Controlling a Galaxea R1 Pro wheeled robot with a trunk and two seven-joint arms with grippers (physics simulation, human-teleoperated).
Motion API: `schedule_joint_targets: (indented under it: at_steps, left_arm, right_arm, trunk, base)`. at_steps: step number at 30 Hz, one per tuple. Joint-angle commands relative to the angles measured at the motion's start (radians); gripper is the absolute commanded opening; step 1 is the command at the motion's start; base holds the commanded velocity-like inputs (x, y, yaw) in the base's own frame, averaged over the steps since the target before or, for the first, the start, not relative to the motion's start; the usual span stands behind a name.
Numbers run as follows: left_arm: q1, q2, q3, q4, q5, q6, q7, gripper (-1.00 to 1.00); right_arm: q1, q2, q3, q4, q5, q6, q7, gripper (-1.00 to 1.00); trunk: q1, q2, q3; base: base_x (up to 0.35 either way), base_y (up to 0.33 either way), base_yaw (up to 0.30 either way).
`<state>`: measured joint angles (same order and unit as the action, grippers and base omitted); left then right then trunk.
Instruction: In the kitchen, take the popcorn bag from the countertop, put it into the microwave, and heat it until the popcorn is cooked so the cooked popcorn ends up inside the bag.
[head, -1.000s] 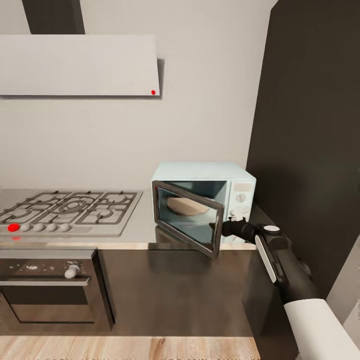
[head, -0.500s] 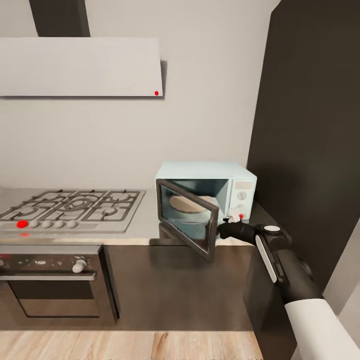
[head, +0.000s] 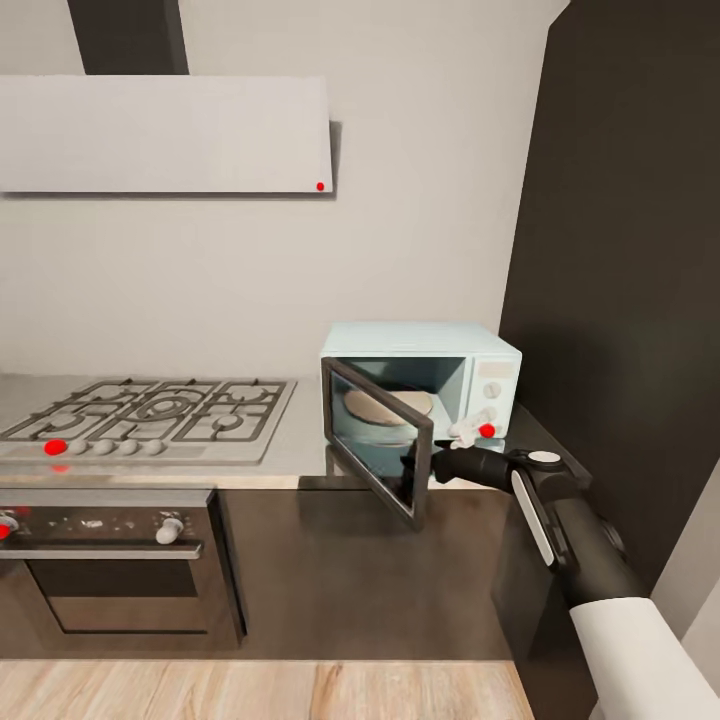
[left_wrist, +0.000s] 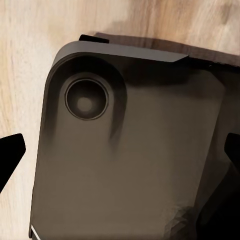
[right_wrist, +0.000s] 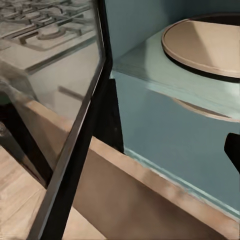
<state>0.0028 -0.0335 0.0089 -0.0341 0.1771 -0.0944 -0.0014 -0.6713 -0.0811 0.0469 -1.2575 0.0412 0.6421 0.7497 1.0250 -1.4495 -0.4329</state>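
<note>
Right gripper reached to the free edge of the half-open door of the microwave on the countertop; whether its fingers gripped that edge could not be told. Its wrist camera looked past the glass door at the tan turntable inside. Left gripper hung with fingertips spread wide, holding nothing, over a dark robot part.

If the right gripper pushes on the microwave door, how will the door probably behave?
The microwave door stands partly open with its hinge side at the microwave's left, so it would likely swing rather than slide. It looks like a stiff dark-framed glass panel, so it should not flex. The right gripper is near its free edge, where a light push probably turns it easily.
</note>
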Motion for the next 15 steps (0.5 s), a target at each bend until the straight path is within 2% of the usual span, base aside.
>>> schedule_joint_targets:
  at_steps: [1,5,8,12,15]
  left_arm:
    - [0.000,0.000,0.001,-0.001,0.006,-0.002,0.000,1.00]
    - [0.000,0.000,0.002,-0.001,0.006,-0.002,0.000,1.00]
    - [0.000,0.000,0.002,-0.001,0.005,-0.002,0.000,1.00]
    - [0.000,0.000,0.001,-0.001,0.005,-0.002,0.000,1.00]
    - [0.000,0.000,0.000,-0.001,0.005,-0.002,0.000,1.00]
  right_arm:
    - [-0.001,-0.001,0.001,-0.001,0.003,0.005,0.006,1.00]
    - [-0.001,-0.003,0.001,0.000,0.003,0.005,0.022,1.00]
    - [-0.001,-0.006,0.001,0.000,0.008,0.004,0.086,1.00]
    - [-0.001,-0.026,0.001,0.000,0.007,0.004,0.103,1.00]
    - [-0.001,-0.041,0.001,0.000,0.007,0.004,0.154,1.00]
  trunk:
    - [0.000,-0.001,-0.001]
    - [0.000,-0.001,-0.001]
    - [0.000,-0.001,-0.001]
    - [0.000,-0.001,-0.001]
    - [0.000,-0.001,-0.001]
  base:
    - [-0.018,0.000,0.000]
    - [-0.142,0.072,0.000]
    - [-0.174,0.099,0.000]
    - [-0.034,0.014,0.000]
    - [-0.004,0.001,0.000]
